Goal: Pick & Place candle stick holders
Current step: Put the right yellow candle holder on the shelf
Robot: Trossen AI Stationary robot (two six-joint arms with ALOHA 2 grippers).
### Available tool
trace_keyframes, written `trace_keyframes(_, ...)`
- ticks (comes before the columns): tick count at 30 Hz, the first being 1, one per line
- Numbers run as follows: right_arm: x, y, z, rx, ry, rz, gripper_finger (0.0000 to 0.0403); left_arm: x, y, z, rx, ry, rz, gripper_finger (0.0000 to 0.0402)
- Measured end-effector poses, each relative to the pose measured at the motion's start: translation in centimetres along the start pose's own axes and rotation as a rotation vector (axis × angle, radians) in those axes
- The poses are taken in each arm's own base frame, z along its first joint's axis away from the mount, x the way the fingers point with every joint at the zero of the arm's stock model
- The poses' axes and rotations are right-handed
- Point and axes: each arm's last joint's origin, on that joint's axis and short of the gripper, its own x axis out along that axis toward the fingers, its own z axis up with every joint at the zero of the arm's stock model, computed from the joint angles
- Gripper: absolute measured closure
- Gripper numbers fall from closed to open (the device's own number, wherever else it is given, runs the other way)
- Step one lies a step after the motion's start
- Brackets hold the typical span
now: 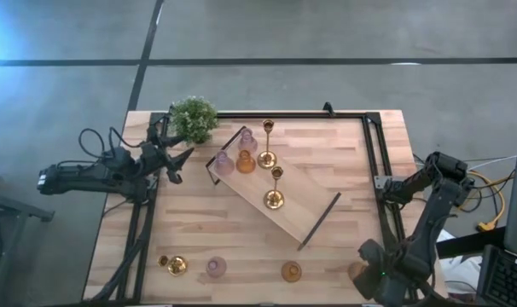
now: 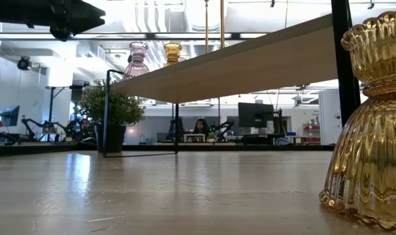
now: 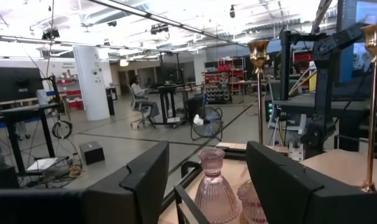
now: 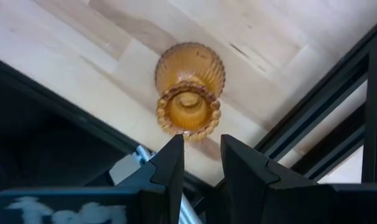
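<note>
The wooden tray (image 1: 305, 209) lies slantwise mid-table. It carries two gold thin-stemmed holders (image 1: 267, 158) (image 1: 274, 199), two pink glass holders (image 1: 223, 164) and an amber one (image 1: 246, 161). Near the table's near edge stand a squat gold holder (image 1: 175, 265), a pink one (image 1: 216, 267) and two amber ones (image 1: 291, 272) (image 1: 357, 271). My left gripper (image 1: 180, 164) is open and empty at the tray's left end, facing the pink holders (image 3: 213, 186). My right gripper (image 4: 202, 146) is open with a narrow gap, above the rightmost amber holder (image 4: 190, 87), touching nothing.
A green potted plant (image 1: 193, 118) stands at the far left corner, behind my left gripper. A black frame (image 1: 374, 162) runs along the table's edges. In the low view the tray's underside (image 2: 250, 62) shows raised above the table on a black end frame (image 2: 108, 111).
</note>
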Motion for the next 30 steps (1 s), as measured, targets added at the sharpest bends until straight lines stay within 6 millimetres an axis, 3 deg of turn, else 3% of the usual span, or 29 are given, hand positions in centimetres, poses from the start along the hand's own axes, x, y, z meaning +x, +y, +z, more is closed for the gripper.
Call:
trace_keyframes(17, 0.5, -0.3, 0.4, 0.023, -0.049, 0.009, 0.0313, 0.0, 0.0, 0.0, 0.0, 0.001, -0.001, 0.0183)
trace_keyframes(30, 2.3, -0.7, 0.6, 0.032, -0.045, 0.011, 0.0324, 0.0, 0.0, 0.0, 0.001, 0.002, -0.001, 0.0183)
